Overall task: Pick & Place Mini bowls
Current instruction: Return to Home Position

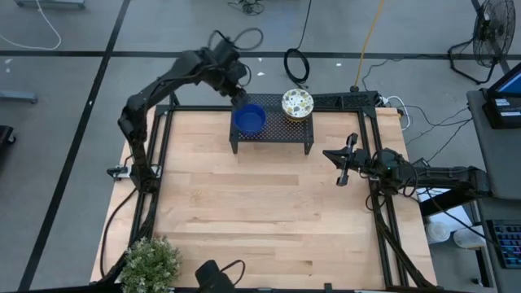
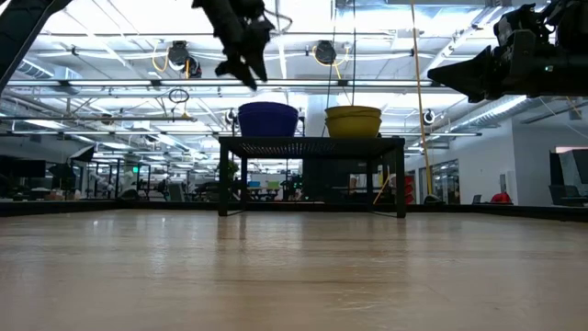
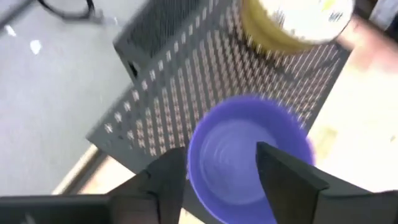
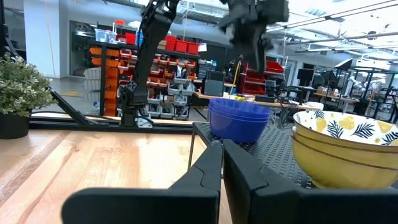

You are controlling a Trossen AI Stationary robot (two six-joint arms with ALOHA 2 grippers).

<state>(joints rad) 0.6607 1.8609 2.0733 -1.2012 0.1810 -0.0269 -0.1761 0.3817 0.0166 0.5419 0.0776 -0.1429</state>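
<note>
The bench (image 1: 269, 212) is pale smooth wood; the shelf (image 1: 277, 129), matt black perforated metal; blue bowls (image 1: 249, 119) and patterned bowls (image 1: 297, 104) look glossy.

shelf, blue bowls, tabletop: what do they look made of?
Shelf: black perforated sheet on thin legs, probably painted metal; matte, with a regular hole grid.
Blue bowls: solid blue with a glossy sheen; glazed ceramic or hard plastic, cannot tell which.
Tabletop: pale wood planks with visible grain and seams, satin finish.
</note>
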